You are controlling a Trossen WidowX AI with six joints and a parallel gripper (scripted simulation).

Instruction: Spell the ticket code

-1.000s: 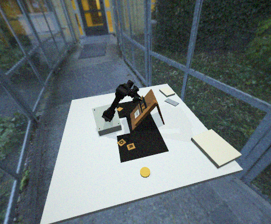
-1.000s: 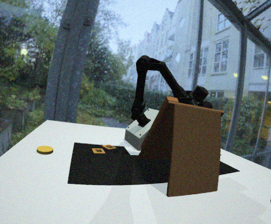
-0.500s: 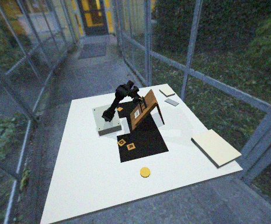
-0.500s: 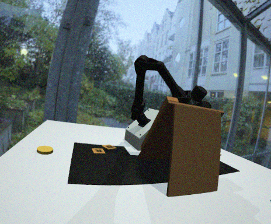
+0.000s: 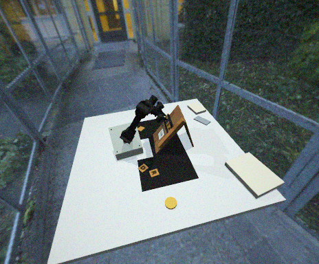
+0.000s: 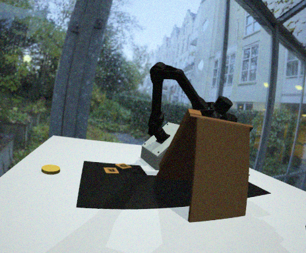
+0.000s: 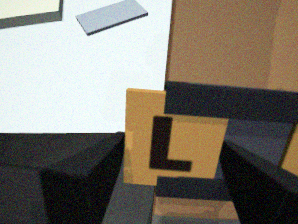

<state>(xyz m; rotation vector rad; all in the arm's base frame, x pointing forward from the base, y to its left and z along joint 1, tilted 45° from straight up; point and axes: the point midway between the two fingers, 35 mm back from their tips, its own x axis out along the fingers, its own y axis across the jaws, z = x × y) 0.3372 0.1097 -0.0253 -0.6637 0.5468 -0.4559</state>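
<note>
My gripper [image 7: 172, 143] [image 5: 165, 119] is shut on an orange tile marked L [image 7: 150, 142]. It holds the tile at the open end of the dark letter rail [image 7: 225, 102] [image 5: 169, 124] on the slanted brown board [image 5: 176, 120] [image 6: 215, 165] [image 7: 225, 40]. The tile's right part lies under the rail's lips and its left part sticks out. An orange sliver of another tile [image 7: 291, 155] shows further along the rail. A white ticket [image 5: 161, 134] is on the board; its code is too small to read. Tiles D [image 5: 143, 168] and R [image 5: 154, 172] lie on the black mat [image 5: 176, 172] [image 6: 116, 194]. One more tile [image 5: 141, 128] lies near the arm's base.
A yellow disc [image 5: 170, 203] [image 6: 50, 168] lies near the front edge. A large cream slab [image 5: 255, 173] sits at the right edge. A small cream pad [image 5: 196, 108] and a grey card [image 5: 202, 120] [image 7: 112, 16] lie behind the board. The arm's grey base [image 5: 126, 144] stands left of the board.
</note>
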